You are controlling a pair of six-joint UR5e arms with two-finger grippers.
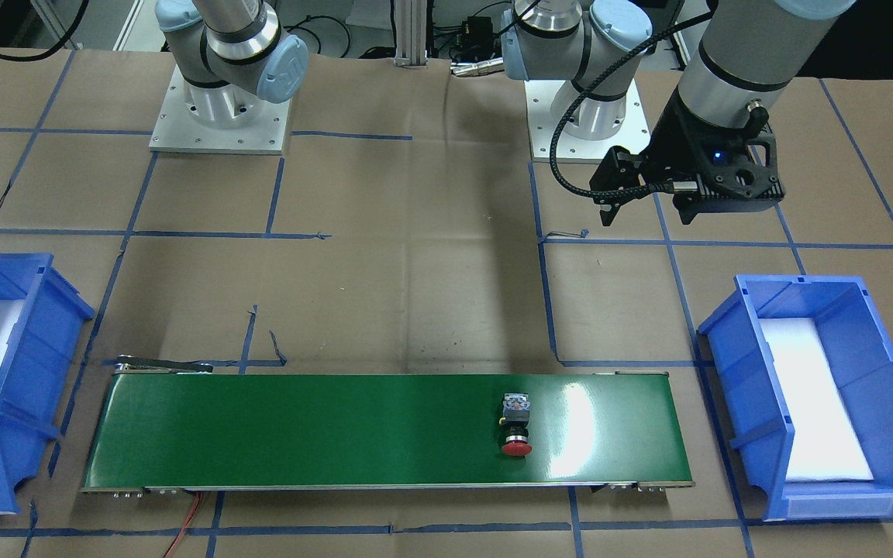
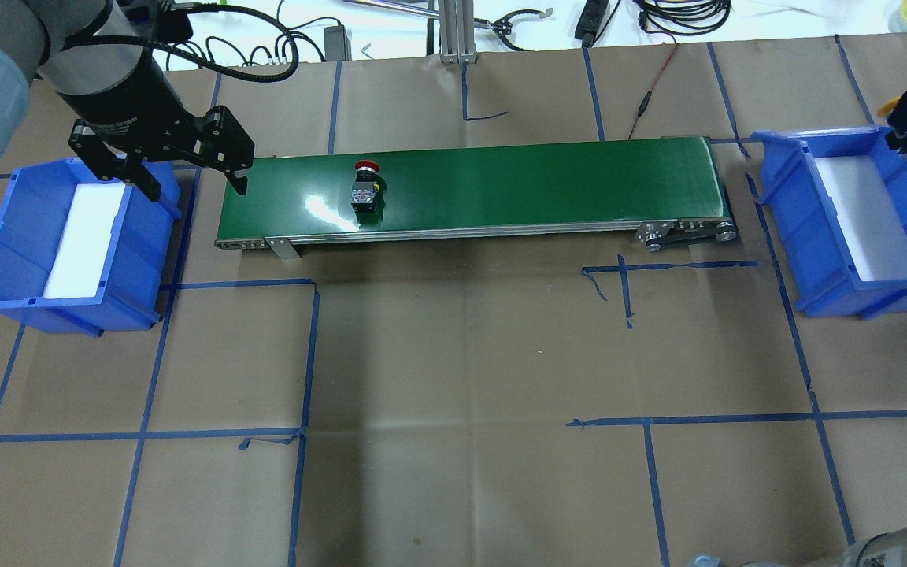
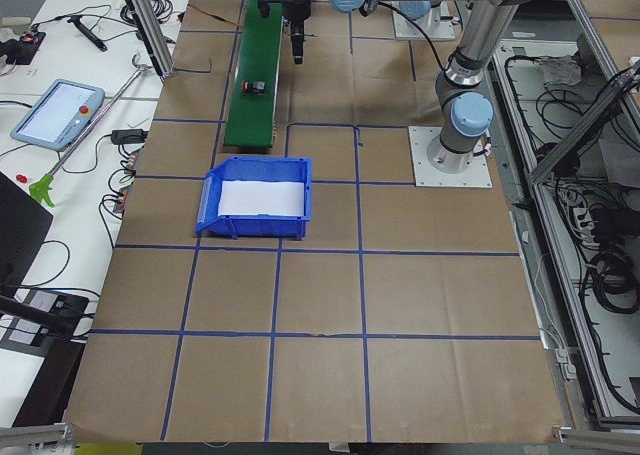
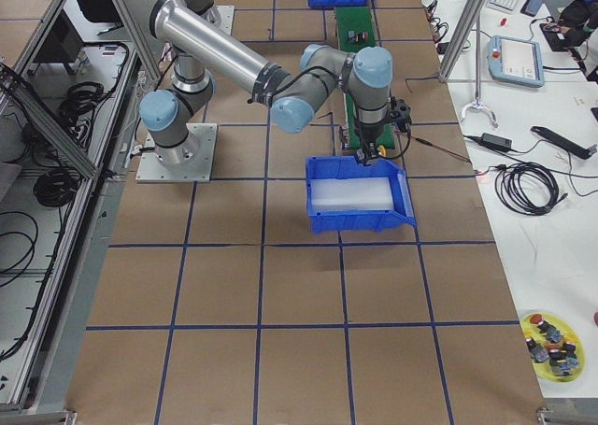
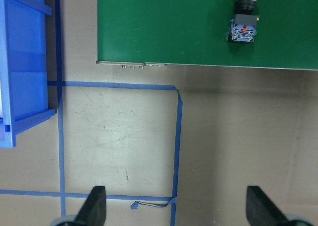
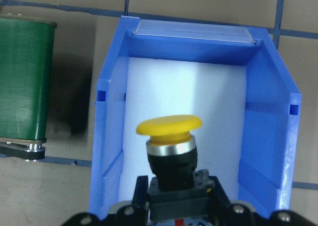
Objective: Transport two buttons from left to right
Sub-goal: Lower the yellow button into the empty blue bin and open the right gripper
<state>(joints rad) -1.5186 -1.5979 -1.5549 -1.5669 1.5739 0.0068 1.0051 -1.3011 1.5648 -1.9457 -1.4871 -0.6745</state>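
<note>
Two buttons are in transit: the right gripper clamps the yellow button over the right bin, evidently for release, while the red button lies on the conveyor near the left gripper, whose jaws stand apart.

No lettering is coming through clearly. Small white print is showing on the left arm's black wrist collar, too blurred to read. A pale emblem is marking the right arm's blue joint cap, also illegible.
</note>
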